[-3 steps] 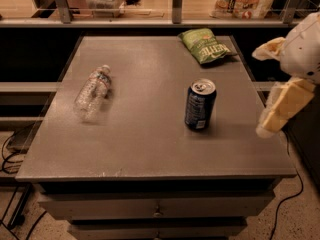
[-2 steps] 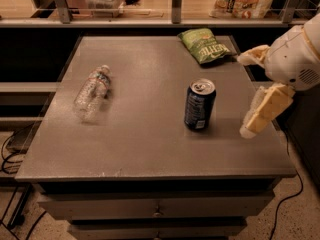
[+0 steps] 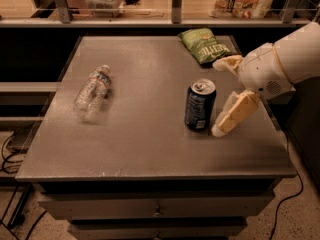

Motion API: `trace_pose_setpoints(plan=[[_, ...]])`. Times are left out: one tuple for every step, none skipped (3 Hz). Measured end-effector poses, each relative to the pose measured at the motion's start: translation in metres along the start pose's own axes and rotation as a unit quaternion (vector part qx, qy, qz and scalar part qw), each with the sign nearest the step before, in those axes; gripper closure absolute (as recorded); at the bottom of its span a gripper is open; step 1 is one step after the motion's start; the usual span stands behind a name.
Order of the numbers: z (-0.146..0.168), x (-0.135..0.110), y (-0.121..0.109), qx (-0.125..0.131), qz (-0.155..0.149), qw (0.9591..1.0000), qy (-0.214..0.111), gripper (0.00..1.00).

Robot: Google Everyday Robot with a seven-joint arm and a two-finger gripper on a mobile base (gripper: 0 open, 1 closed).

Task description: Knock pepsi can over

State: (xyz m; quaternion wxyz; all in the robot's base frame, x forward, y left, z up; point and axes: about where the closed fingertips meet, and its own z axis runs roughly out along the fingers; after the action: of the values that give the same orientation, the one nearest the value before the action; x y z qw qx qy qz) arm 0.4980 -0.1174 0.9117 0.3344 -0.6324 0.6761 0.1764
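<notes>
The pepsi can stands upright on the grey table, right of centre; it is dark blue with a silver top and a pale label patch near its base. My gripper comes in from the right on a white arm. It is open. One finger hangs just right of the can with its tip near the can's base. The other finger reaches out behind and to the right of the can's top. The can is not between them.
A clear plastic bottle lies on its side on the table's left part. A green chip bag lies at the back right. A shelf with packages runs behind the table. The table's right edge is under my arm.
My gripper has moved left from the table's right edge to right beside the can. The can has stayed upright in place.
</notes>
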Motion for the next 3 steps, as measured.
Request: trace_pose_setpoints(plan=[[0.030, -0.010, -0.004, -0.025, -0.001, 0.9985, -0.049, 0.23], [0.040, -0.013, -0.008, -0.033, 0.003, 0.9972, -0.067, 0.47], [0.035, -0.024, -0.014, -0.021, -0.014, 0.9984, -0.050, 0.70]])
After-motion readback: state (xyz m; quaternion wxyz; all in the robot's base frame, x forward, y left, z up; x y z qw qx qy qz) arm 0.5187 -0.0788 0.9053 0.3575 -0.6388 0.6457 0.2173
